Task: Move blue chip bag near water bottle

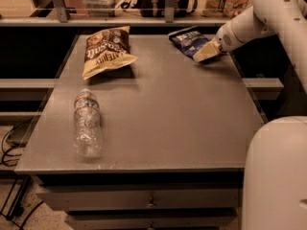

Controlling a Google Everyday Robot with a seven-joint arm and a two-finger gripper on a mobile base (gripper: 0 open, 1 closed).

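Note:
The blue chip bag (pixel 187 38) lies at the far right of the grey table (pixel 172 114), dark navy with white lettering. My gripper (pixel 205 53) is at the bag's near right end and seems to touch it; the arm comes in from the upper right. The bag's right part is hidden behind the gripper. The water bottle (pixel 87 124), clear with a white cap, lies on its side near the table's front left, far from the bag.
A brown-and-yellow chip bag (pixel 106 49) lies at the far left of the table. A shelf with railing posts and assorted items runs behind the table. The robot's white body (pixel 276 176) fills the lower right.

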